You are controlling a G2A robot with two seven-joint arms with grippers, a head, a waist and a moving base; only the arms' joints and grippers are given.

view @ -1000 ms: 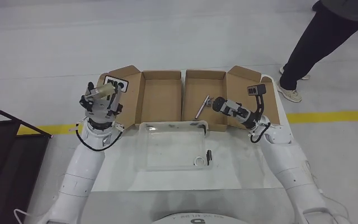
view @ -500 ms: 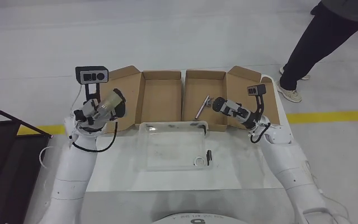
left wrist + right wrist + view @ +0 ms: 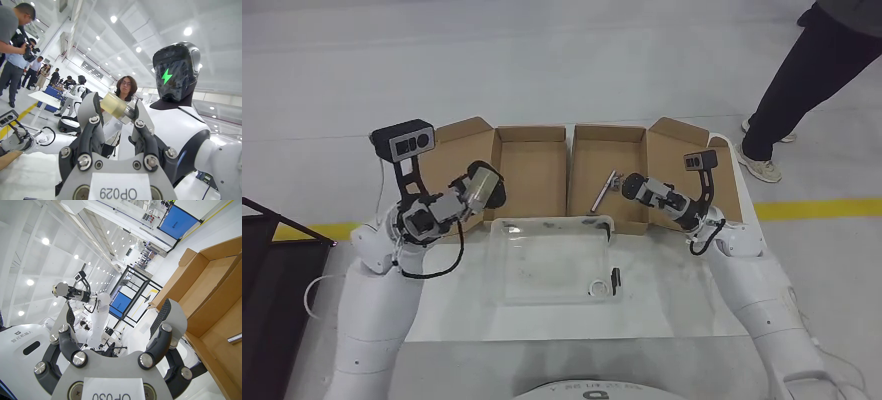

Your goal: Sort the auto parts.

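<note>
Cylindrical auto part (image 3: 113,107), translucent amber with a silvery metal end, is being held aloft by the left gripper (image 3: 116,106) near the far left corner of the table (image 3: 672,300), over the left-hand flap of the left cardboard box (image 3: 530,178).

Risks noted:
- The wrist is pointing upward and the part is sitting tilted in the grasp. A smooth round body is likely to pivot or slip free as the wrist is turning down toward a box.
- A release from this height is likely to send the part bouncing off the flap or rolling off the table's left edge.
- Both boxes are standing side by side along the far edge, so a short reach is risking the wrong one.

Grasp: the fingers (image 3: 88,109) are closing on the part end to end, one pad against the amber end and the other against the silvery metal end, with the part spanning the gap near the tips.

The right gripper (image 3: 118,311) is hanging spread wide and empty over the right cardboard box (image 3: 607,160), just beside the metal rod (image 3: 602,190) lying inside.
</note>
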